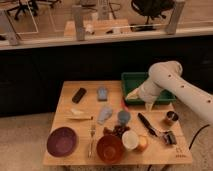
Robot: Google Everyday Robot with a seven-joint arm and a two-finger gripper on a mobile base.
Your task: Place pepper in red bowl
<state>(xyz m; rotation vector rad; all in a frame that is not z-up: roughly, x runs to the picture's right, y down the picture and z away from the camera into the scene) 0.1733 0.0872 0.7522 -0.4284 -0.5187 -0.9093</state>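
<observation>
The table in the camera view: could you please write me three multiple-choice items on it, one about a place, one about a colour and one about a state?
1. Where does the red bowl stand?
A. At the front edge of the table, right of the maroon bowl.
B. At the back-left corner.
C. On the floor.

2. What colour is the tray at the back right?
A. Blue.
B. Green.
C. Yellow.

3. What state is the red bowl in?
A. Upside down.
B. Holding a fork.
C. Upright, with nothing seen inside.

Answers:
1 A: it sits at the front, between the maroon bowl and a white cup.
2 B: its walls are plainly green.
3 C: its glossy inside faces up and looks bare, while the gripper hangs open by the tray's left end, away from the bowl.
</observation>
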